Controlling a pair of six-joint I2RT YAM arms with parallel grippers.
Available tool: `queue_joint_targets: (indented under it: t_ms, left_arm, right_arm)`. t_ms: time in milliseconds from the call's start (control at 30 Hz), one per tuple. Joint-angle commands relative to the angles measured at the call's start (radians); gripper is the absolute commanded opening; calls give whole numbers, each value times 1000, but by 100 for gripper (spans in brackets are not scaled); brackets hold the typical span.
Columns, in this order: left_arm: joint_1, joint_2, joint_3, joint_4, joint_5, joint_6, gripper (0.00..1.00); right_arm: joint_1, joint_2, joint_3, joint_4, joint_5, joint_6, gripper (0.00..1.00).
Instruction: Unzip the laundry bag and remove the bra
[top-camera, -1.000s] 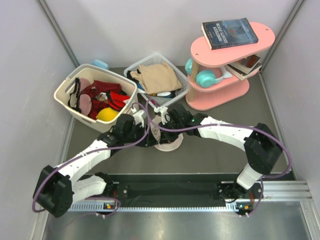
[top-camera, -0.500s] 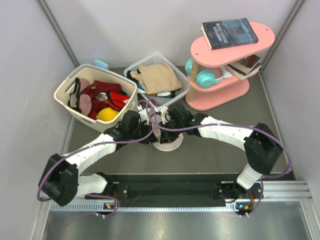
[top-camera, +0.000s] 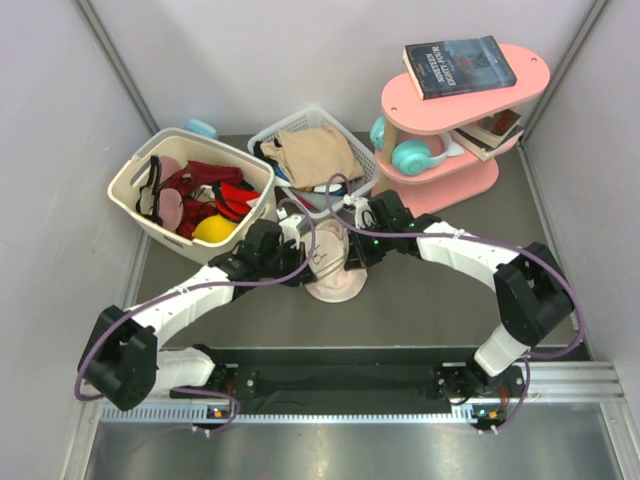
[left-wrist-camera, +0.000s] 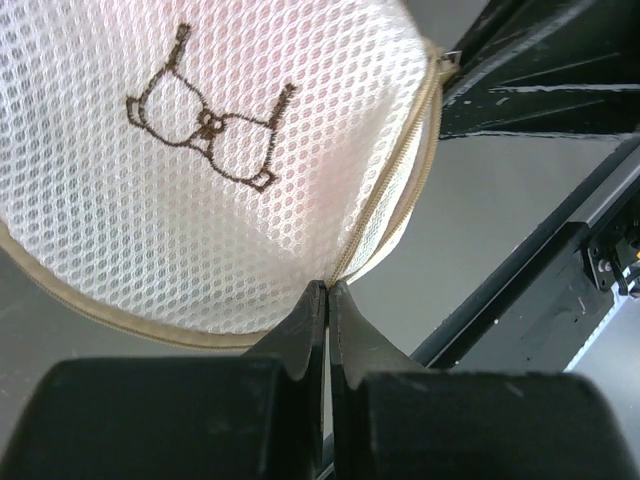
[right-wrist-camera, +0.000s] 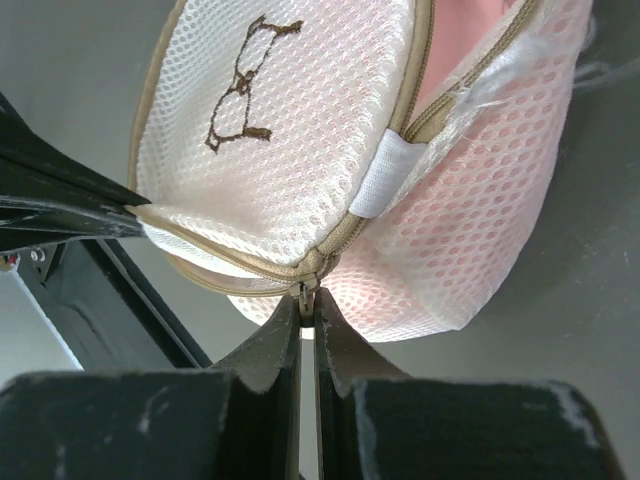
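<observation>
The laundry bag (top-camera: 335, 282) is a round cream-pink mesh pouch lying between the two arms, with its dark brown bra logo (left-wrist-camera: 210, 130) facing the left wrist camera. My left gripper (top-camera: 305, 263) is shut on the bag's zip rim (left-wrist-camera: 385, 200), its tips (left-wrist-camera: 328, 287) pinching the seam. My right gripper (top-camera: 350, 250) is shut on the zip pull (right-wrist-camera: 308, 290). The zip stands partly open at the upper right of the right wrist view. The bra stays inside the bag; only a strip of its light pink (right-wrist-camera: 462, 25) shows through the gap.
A cream laundry basket (top-camera: 128, 205) with red garments (top-camera: 215, 185) stands at the back left. Behind the bag, a white wire basket (top-camera: 300, 122) holds tan cloth (top-camera: 318, 155). A pink shelf (top-camera: 470, 195) with a book (top-camera: 460, 65) and headphones (top-camera: 410, 155) is back right.
The left gripper has closed on the bag's rim. The right arm has drawn back to the right with the zip pull, and the bag's zip is partly open.
</observation>
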Motion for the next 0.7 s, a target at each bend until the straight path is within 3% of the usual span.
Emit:
queue_joint_targets:
  t_ms: [0, 300, 333, 367, 433, 500, 533, 667]
  left_arm:
    - [-16, -3, 48, -45, -9, 43, 0]
    - [-111, 54, 109, -65, -33, 40, 0]
    - [-127, 59, 120, -68, -39, 34, 5]
    - [-156, 65, 134, -69, -44, 16, 25]
    - [-174, 70, 171, -65, -56, -9, 48]
    - [-179, 47, 217, -60, -82, -54, 77]
    - [-179, 37, 231, -65, -97, -60, 84]
    - [-179, -22, 297, -118, -221, -74, 97]
  right_arm:
    - [-53, -27, 5, 2, 13, -52, 0]
    - [-85, -17, 18, -21, 26, -84, 0]
    - [-86, -23, 16, -33, 32, -86, 0]
    - [-88, -30, 12, -42, 48, -93, 0]
    - [-94, -56, -2, -71, 64, -101, 0]
    - [-100, -90, -8, -110, 110, -118, 12]
    - [-102, -99, -7, -123, 122, -124, 28]
    - [-103, -148, 13, -209, 173, -150, 49]
